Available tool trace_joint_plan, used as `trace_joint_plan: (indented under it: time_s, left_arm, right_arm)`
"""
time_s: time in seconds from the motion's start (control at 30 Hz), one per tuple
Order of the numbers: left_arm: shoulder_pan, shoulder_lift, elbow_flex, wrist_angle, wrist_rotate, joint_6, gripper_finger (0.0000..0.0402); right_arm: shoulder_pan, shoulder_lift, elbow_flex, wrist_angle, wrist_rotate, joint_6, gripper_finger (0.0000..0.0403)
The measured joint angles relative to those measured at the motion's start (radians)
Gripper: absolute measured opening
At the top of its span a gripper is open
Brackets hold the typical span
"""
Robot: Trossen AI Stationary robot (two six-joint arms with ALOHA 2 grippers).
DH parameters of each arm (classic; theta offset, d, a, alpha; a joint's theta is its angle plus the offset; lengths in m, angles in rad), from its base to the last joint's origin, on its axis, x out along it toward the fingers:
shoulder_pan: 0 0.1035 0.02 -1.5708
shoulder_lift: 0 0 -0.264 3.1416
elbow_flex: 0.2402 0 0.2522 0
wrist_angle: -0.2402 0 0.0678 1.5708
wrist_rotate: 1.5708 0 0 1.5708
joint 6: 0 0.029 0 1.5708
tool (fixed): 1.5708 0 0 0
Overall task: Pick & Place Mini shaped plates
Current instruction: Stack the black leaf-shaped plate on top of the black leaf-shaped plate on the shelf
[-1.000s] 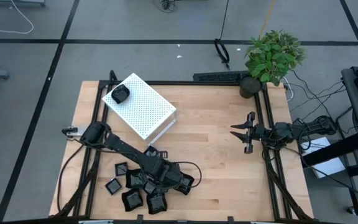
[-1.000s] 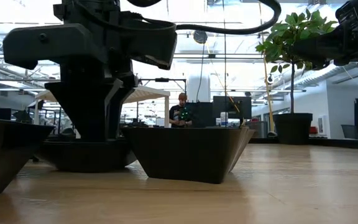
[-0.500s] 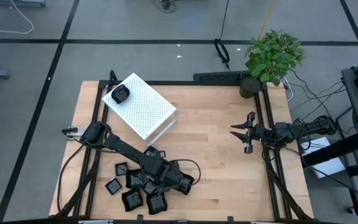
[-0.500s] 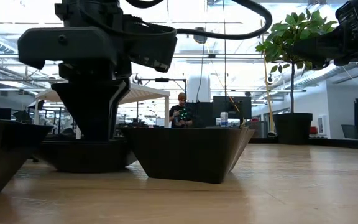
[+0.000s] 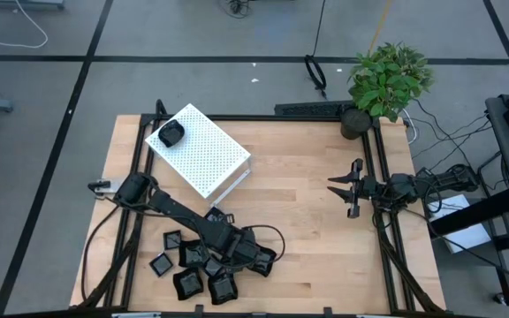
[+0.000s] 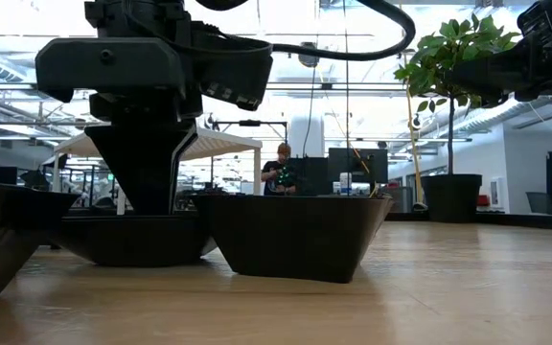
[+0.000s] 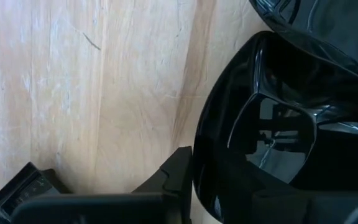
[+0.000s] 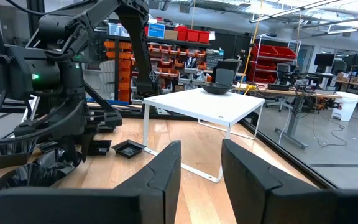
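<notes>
Both arms are presenting as matte black throughout; the left arm (image 5: 179, 215) is showing long slender links joined by rounded housings near the white perforated box (image 5: 203, 150), with a black cable looping beside its wrist; a green indicator light is glowing on one housing; the right arm (image 5: 414, 187), well apart from that box, is trailing black cables from its base end; the right gripper (image 8: 201, 171) is showing two broad, blunt, wedge-shaped black fingers (image 8: 160, 177).
</notes>
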Motion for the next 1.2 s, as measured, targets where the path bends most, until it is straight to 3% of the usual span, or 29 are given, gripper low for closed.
trace_joint_plan:
  time_s: [0.23, 1.2]
  left_arm:
    - [0.0, -0.001, 0.0, 0.001, -0.001, 0.001, 0.0037]
    - [0.0, -0.002, 0.0, -0.002, -0.004, 0.015, 0.0042]
  right_arm:
    - [0.0, 0.0, 0.0, 0.0, 0.0, 0.0, 0.0102]
    - [0.0, 0.0, 0.0, 0.0, 0.0, 0.0, 0.0102]
